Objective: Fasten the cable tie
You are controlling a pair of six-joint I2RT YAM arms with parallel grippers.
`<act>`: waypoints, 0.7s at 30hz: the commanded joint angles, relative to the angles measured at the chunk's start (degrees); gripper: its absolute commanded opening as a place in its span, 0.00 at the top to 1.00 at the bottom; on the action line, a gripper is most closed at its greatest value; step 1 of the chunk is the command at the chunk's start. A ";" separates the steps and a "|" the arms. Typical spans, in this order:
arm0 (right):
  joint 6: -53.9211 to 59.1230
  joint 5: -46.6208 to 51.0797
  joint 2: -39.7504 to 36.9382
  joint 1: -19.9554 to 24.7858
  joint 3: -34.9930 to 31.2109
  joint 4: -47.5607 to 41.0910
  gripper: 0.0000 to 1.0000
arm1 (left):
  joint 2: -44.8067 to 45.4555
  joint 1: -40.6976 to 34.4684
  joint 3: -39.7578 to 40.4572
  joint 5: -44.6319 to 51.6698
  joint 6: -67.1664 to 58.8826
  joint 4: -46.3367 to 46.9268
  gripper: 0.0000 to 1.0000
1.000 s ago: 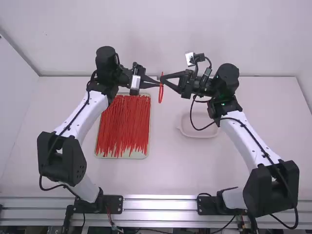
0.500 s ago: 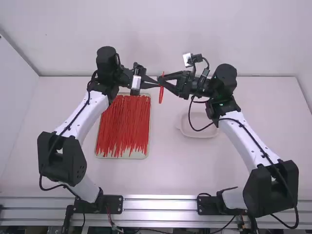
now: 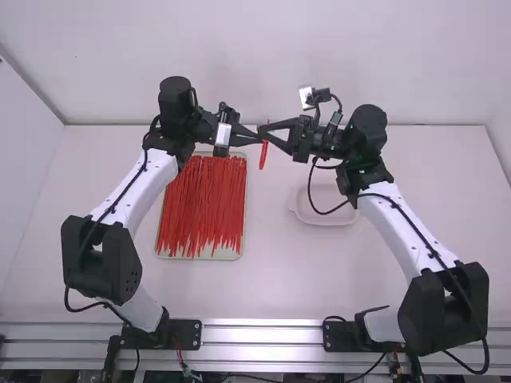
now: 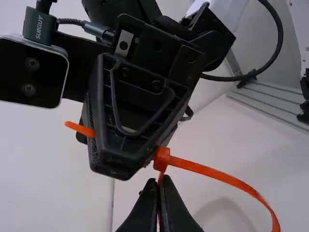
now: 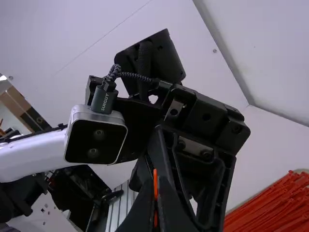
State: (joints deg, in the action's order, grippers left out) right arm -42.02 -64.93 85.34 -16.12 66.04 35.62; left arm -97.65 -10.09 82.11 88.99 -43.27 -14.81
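Right arm has edged slightly toward the left one over the last second, and the two grippers now meet tip to tip in the air just off the far right corner of the tray. Left gripper is clamped tight on the red cable tie, just under its head. Right gripper is pinched closed on the strap too, with the tail poking out past its fingers. The tie's loop hangs free, off the table. Opposed grips likely let one arm brace the head while the other pulls the tail. Spare ties fill the tray. The white dish beside it is probably for finished ones.
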 commanded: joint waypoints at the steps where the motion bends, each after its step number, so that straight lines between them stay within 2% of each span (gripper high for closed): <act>1: -0.24 0.09 0.07 -0.15 1.40 0.66 1.00 | 0.35 -0.44 -0.44 0.59 0.02 0.20 0.98; 10: -3.21 0.61 0.07 0.11 1.40 4.68 1.00 | 0.35 -0.85 -1.64 0.26 -0.07 0.72 0.98; 21: -3.21 1.57 0.07 0.00 1.46 4.70 1.00 | 0.35 -0.55 -6.47 0.02 -1.53 -1.51 0.98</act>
State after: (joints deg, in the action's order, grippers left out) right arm -44.80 -64.99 86.50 -16.05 66.02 38.74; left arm -97.17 -10.13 78.24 88.92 -43.97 -16.88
